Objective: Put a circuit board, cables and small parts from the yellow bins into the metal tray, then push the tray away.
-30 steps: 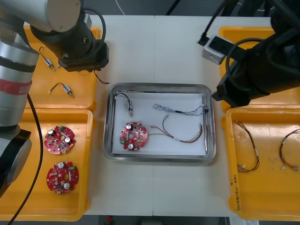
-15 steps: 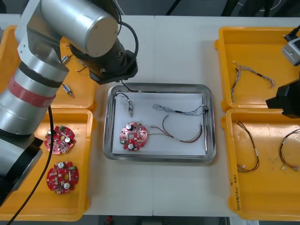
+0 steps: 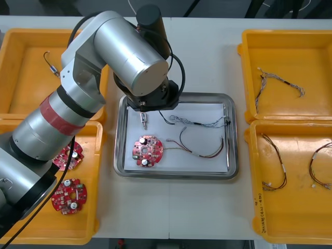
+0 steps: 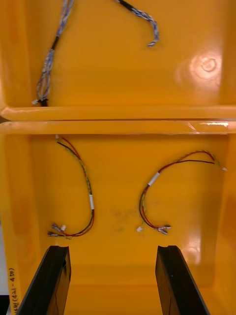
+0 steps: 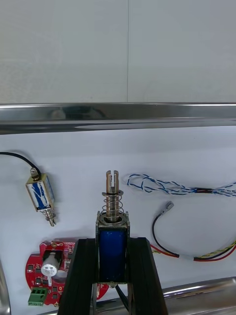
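Observation:
My left gripper (image 5: 112, 242) is shut on a small metal part (image 5: 113, 199), a blue body with a spring, held upright just above the white inside of the metal tray (image 5: 118, 115). In the front view the left arm (image 3: 135, 57) reaches over the tray's (image 3: 232, 155) far left corner. In the tray lie another small metal part (image 3: 143, 120), a red circuit board (image 3: 147, 151), a blue and white cable (image 3: 199, 123) and a red and yellow cable (image 3: 203, 150). My right gripper (image 4: 112, 251) hangs open over red and yellow cables (image 4: 81, 197) in a yellow bin (image 4: 118, 275).
The near left bin (image 3: 31, 228) holds two more boards (image 3: 69, 195). Three small metal parts lie in the far left bin (image 3: 26, 88). A blue and white cable (image 3: 280, 80) is in the far right bin (image 3: 290, 49).
My left arm has swung from the far left bin to the tray's far left corner, carrying a small metal part. The right arm has drawn back out of the front view.

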Controlling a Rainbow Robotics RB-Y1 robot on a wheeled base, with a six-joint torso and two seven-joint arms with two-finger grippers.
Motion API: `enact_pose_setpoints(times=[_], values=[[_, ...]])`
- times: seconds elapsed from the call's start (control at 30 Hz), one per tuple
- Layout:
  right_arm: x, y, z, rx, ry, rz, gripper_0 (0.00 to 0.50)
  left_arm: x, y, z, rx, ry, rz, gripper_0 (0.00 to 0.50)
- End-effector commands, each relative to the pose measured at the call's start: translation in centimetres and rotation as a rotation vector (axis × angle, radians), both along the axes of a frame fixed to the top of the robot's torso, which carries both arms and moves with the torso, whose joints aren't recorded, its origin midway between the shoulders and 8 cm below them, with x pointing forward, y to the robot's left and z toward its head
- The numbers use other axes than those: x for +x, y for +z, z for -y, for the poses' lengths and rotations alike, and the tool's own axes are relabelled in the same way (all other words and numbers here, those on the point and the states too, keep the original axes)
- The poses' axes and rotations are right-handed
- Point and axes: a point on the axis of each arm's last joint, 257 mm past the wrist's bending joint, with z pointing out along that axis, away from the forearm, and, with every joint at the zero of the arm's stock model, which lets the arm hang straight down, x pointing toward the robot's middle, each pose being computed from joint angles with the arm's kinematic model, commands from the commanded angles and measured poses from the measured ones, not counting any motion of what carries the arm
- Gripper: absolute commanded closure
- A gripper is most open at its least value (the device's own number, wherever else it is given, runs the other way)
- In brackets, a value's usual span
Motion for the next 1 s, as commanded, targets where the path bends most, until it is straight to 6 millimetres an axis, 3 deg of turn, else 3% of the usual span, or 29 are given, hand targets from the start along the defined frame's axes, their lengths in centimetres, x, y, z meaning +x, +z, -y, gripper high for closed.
enact_pose_setpoints(times=[0.03, 0.47, 0.77, 0.93, 1.0], values=[[-0.9, 0.5, 3.5, 0.015, -0.129, 0.009, 0.0, -0.8, -1.8, 2.3, -0.045, 0.026, -0.039, 0.498], [-0.6, -1.0, 4.9, 0.083, -0.214, 0.014, 0.0, 0.0, -5.2, 1.9, 0.0, 0.045, -0.061, 0.498], [0.5, -1.5, 2.8, 0.071, -0.116, -0.008, 0.0, 0.2, -6.9, 1.1, 0.014, 0.053, -0.065, 0.496], [0.9, -1.0, 2.8, 0.029, -0.071, -0.001, 0.0, 0.1, -7.2, 0.7, 0.019, 0.056, -0.068, 0.492], [0.9, -1.0, 2.7, 0.023, -0.067, -0.003, 0.0, 0.1, -7.5, 0.5, 0.022, 0.058, -0.072, 0.459]])
